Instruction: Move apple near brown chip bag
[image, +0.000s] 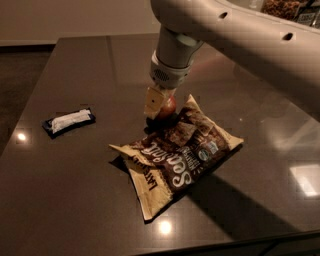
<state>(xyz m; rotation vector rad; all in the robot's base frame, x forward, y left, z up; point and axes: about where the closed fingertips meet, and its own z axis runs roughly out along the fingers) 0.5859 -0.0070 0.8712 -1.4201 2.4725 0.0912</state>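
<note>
The small red apple sits low at the table surface, right against the upper left edge of the brown chip bag, which lies flat and crinkled in the middle of the dark table. My gripper hangs straight down from the arm and is opening around the apple, its pale finger covering the apple's left side. The apple's left side is hidden behind the gripper.
A small dark bar wrapper with a white label lies to the left on the dark table. The arm crosses the upper right. The table's front edge runs along the bottom.
</note>
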